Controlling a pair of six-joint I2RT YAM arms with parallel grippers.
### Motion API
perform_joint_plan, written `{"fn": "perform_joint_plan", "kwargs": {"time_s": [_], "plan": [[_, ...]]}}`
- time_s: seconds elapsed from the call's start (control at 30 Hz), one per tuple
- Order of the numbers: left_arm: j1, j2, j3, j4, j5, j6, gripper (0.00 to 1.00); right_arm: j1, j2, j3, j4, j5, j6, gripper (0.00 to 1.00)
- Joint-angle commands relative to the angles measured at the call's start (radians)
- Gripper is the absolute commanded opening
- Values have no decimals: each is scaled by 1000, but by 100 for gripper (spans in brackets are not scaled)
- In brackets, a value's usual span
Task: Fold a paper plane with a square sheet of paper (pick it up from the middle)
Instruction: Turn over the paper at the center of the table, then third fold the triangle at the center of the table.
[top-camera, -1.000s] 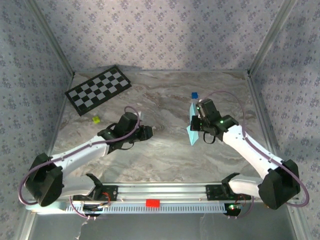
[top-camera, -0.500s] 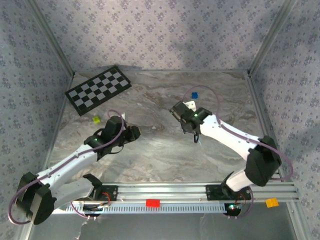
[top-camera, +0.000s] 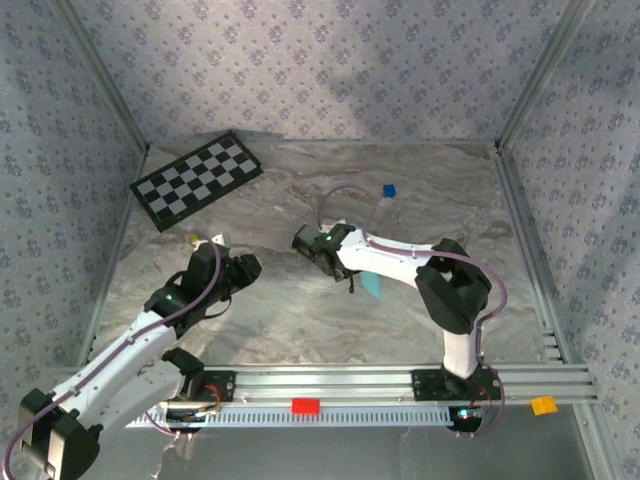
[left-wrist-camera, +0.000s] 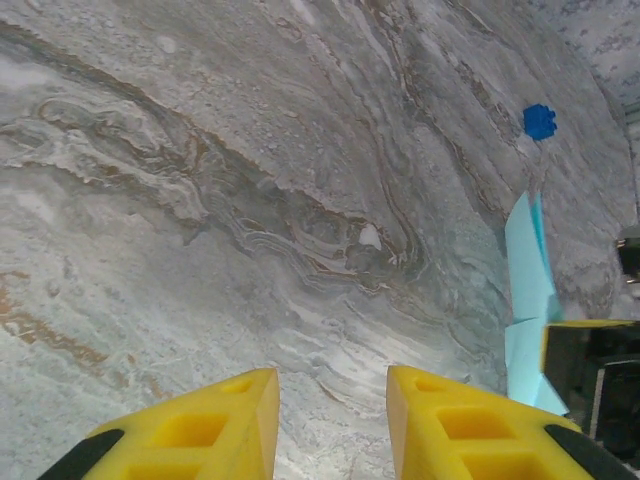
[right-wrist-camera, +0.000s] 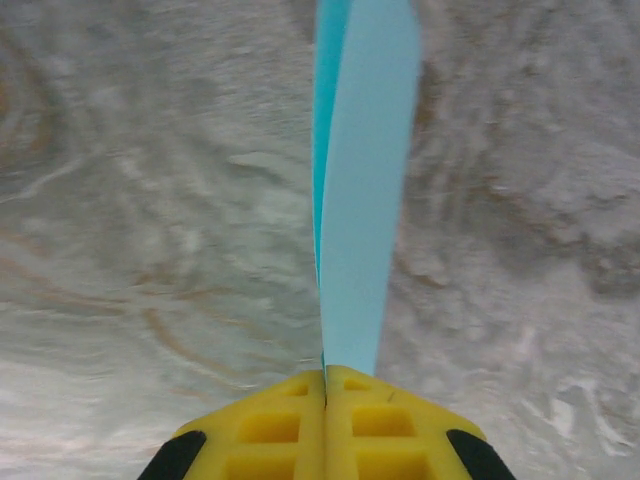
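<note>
Shut tight, the right claw (right-wrist-camera: 325, 375) pinches the plane (right-wrist-camera: 365, 180) near its middle, jaws flat together on the folded blue paper, part of it pointing straight out ahead over the marble. And what a swing: a second ago this arm stood back on the right, near the cube (top-camera: 389, 189). Now it reaches right across to mid-table, with the plane carried along and hanging just below the forearm in the top view. The left claw (left-wrist-camera: 330, 378) has backed off toward the near left, jaws partly apart with nothing between them. My read is that the folding looks unfinished, the sheet only folded over once. This would be the carry to a set-down spot, with the other arm getting out of the way. Whether the plane touches the table (top-camera: 300, 320) I cannot tell. Room? Plenty. Bare marble lies under and ahead of the plane. The board (top-camera: 195, 178) sits well off in the far-left corner, the cube is well behind, and a yellow-green scrap (top-camera: 192, 240) lies just beyond the left claw. The tight spots are the left claw, near the right wrist, and the right arm's own folded elbow. Any set-down wants the open middle, away from the walls (top-camera: 320, 70).
</note>
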Motion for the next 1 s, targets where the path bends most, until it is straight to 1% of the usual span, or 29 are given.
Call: {"fn": "perform_joint_plan", "kwargs": {"time_s": [0.0, 0.13, 0.23, 0.37, 0.47, 0.5, 0.53, 0.57, 0.67, 0.73, 0.87, 0.97], "plan": [[9, -47, -7, -58, -56, -21, 33, 25, 49, 62, 35, -93, -4, 5], [13, -77, -9, -78, -69, -25, 34, 29, 98, 120, 82, -226, 2, 7], [15, -77, -9, -92, -62, -27, 34, 22, 118, 142, 150, -361, 0, 10], [15, -72, -10, -94, -48, -32, 35, 1, 120, 144, 230, -504, 10, 18], [18, -61, -12, -85, -30, -30, 36, -21, 86, 115, 302, -615, 4, 24], [18, -53, -12, -76, -17, -25, 37, -32, 67, 99, 329, -652, 4, 30], [20, -43, -12, -63, -3, -18, 37, -48, 52, 84, 345, -695, -2, 33], [19, -33, -11, -54, 11, -13, 37, -65, 37, 66, 363, -724, 9, 33], [21, 23, 13, -51, 39, 17, 37, -112, -43, -40, 482, -838, 38, 40], [24, 78, 39, -49, 70, 43, 38, -151, -107, -118, 550, -897, 52, 41], [29, 196, 88, -22, 154, 78, 38, -234, -208, -288, 644, -956, 118, 39], [29, 292, 114, 19, 230, 87, 38, -307, -263, -415, 730, -1008, 164, 27]]}}
